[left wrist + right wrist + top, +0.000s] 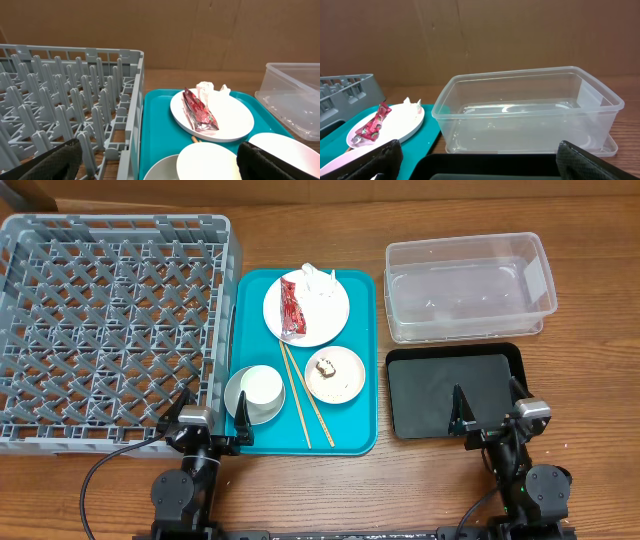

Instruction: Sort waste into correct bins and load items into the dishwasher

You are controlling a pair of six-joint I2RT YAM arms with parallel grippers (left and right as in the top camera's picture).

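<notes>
The large white plate (307,306) on the teal tray holds the red-and-white wrapper (290,307) and the crumpled napkin (319,280); both show in the left wrist view, wrapper (200,111) and napkin (205,90). The small dish (335,373) holds the brown lump (325,366) with rice. The white cup (261,386) sits in the grey bowl (243,407). Two chopsticks (304,399) lie between. The grey rack (110,320) is at left, the clear tub (468,285) and black tray (450,390) at right. My left gripper (207,418) and right gripper (490,410) are open and empty.
The teal tray (360,435) lies in the middle between the rack and the bins. The rack's wall (135,110) stands close to my left gripper. The table is brown wood, with a brown wall behind.
</notes>
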